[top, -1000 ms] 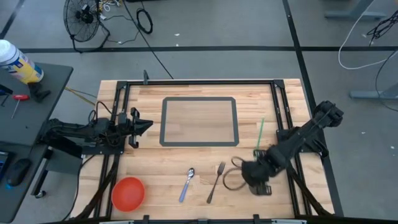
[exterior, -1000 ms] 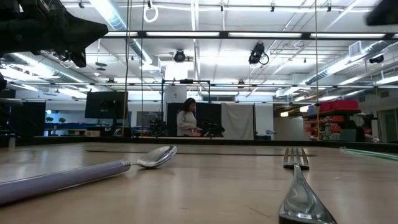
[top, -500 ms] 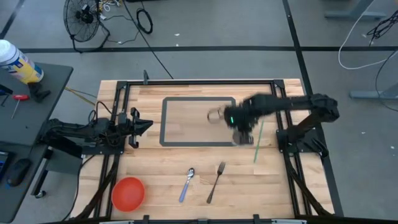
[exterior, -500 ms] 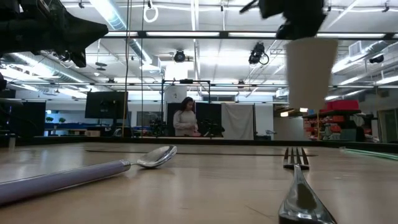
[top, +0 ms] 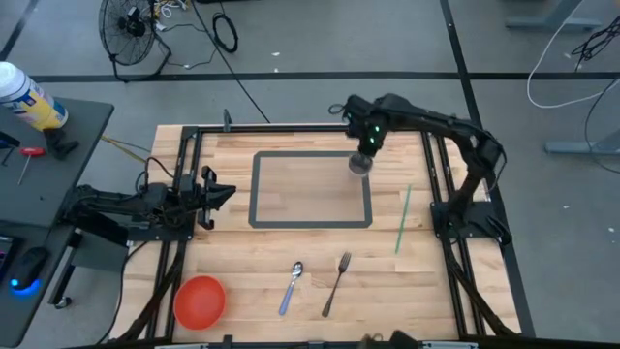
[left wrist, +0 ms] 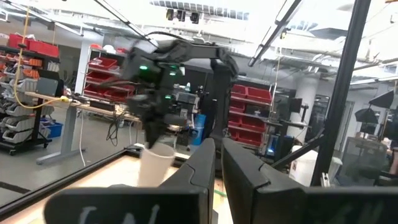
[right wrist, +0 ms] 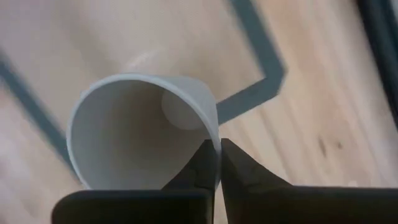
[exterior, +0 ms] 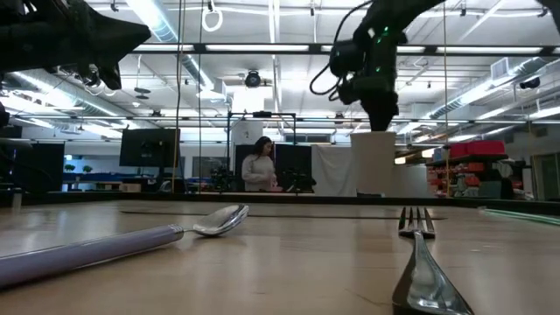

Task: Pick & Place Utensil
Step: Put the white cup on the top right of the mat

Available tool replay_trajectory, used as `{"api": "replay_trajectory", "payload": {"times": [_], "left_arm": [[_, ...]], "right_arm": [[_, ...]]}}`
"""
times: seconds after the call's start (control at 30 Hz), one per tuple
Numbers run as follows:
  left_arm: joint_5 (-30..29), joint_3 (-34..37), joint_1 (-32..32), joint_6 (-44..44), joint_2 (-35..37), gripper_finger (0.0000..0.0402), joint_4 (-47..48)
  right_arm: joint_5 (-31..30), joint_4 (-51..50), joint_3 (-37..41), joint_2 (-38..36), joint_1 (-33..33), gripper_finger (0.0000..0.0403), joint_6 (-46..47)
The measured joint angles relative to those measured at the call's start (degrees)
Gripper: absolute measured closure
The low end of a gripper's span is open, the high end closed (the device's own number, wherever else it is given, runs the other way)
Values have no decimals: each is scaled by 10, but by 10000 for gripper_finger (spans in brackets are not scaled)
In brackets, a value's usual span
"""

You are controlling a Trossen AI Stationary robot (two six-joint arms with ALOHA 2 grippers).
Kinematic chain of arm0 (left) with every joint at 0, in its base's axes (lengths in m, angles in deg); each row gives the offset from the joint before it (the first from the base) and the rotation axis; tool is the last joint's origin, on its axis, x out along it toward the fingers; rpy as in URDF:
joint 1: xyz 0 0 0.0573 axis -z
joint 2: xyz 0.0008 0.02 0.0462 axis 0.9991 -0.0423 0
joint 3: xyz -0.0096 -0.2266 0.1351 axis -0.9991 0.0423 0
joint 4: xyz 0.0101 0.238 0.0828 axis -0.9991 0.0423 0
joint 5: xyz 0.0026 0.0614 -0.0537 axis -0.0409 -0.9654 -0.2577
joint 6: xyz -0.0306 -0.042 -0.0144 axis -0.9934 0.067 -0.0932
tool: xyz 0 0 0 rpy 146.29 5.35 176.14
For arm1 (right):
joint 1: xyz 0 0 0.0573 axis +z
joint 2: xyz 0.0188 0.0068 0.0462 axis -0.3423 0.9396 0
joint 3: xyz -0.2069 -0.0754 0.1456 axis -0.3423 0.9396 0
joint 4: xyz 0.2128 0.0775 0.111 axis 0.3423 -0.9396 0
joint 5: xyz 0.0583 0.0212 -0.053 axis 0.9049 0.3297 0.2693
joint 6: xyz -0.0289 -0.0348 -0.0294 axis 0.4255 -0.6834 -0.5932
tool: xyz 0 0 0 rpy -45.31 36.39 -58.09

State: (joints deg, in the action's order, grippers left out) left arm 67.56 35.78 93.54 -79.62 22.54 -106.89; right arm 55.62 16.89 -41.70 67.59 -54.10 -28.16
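A white paper cup [top: 360, 163] hangs upright from my right gripper [top: 366, 145] over the far right corner of the grey taped rectangle [top: 310, 223]. The low view shows the cup [exterior: 374, 162] low above the table; whether its base touches, I cannot tell. A purple-handled spoon [top: 292, 288] and a metal fork [top: 336, 283] lie flat near the table's near edge. My left gripper [top: 228, 194] waits shut at the table's left side, touching nothing. My right gripper is shut on the cup's rim [right wrist: 213, 134], one finger inside the cup and one outside, pinching the thin wall. The fingers [right wrist: 239, 168] come from above, pointing down. The cup stays upright below them, its mouth facing up.
A red bowl [top: 200, 301] sits at the near left corner. A thin green stick [top: 402, 219] lies right of the rectangle. Black frame rails [top: 441, 165] run along the table's sides. A person [exterior: 262, 166] stands far off in the room behind.
My right gripper has carried the cup from the table's near right part, up and across toward the far edge, then down at the far right corner of the taped rectangle. The cup hangs lower now than half a second ago.
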Motion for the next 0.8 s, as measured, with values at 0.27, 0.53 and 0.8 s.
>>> {"api": "replay_trajectory", "payload": {"times": [0.27, 0.53, 0.8], "left_arm": [[0, 0, 0, 0, 0, 369, 1], [0, 0, 0, 0, 0, 369, 1], [0, 0, 0, 0, 0, 369, 1]], "right_arm": [[5, -4, -57, 53, -48, 394, -26], [15, 25, -30, 56, -80, 394, -16], [13, 42, -28, 55, -94, 394, 6]]}}
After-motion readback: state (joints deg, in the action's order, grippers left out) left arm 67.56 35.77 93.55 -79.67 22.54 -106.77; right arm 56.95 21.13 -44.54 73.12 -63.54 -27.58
